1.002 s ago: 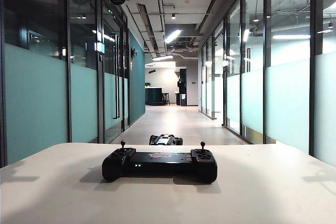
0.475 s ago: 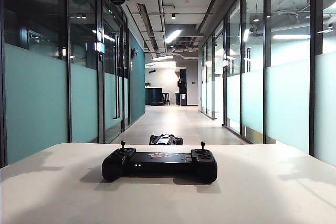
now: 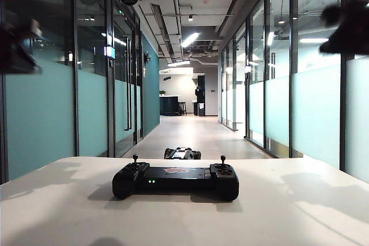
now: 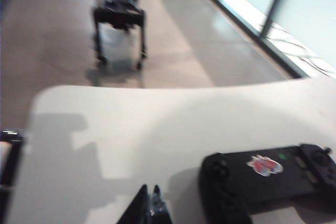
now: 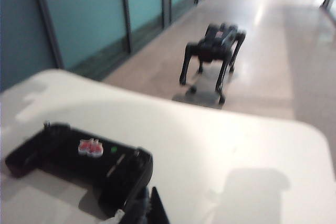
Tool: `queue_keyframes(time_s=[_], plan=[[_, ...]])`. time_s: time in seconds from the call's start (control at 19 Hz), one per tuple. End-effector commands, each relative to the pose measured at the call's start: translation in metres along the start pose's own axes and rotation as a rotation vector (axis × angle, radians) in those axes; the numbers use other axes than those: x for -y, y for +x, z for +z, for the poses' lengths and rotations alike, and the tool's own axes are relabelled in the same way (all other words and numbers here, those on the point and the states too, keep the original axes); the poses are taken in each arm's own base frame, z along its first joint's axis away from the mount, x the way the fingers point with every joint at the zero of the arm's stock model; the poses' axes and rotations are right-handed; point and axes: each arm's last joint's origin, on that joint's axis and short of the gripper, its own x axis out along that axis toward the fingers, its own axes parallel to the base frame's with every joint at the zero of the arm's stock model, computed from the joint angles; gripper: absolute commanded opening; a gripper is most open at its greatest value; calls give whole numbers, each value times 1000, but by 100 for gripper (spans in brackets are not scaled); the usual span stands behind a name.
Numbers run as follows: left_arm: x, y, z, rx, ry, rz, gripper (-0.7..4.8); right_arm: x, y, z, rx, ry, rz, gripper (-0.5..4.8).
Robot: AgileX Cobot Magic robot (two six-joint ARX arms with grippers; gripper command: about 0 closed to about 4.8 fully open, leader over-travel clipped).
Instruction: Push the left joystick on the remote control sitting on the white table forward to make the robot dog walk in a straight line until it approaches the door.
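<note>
Two grippers aloft, clear of the remote control.

Left gripper: fingers pressed together, nothing pinched, hanging above the white surface near the controller's left end. Right gripper: likewise pressed shut and empty, just beside the controller's right end; blurred high at right in the exterior view, left one high at left. Remote control flat on the surface, green lights lit, left joystick upright and untouched. Robot dog standing on the corridor floor beyond the surface's far edge.
</note>
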Motion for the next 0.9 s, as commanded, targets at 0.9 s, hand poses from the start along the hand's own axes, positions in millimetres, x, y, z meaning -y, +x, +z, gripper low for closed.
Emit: queue_keyframes(time_s=[0.9], plan=[[10, 78, -26, -139, -22, -253, -5, -48, 103, -55, -254, 107, 40, -3]])
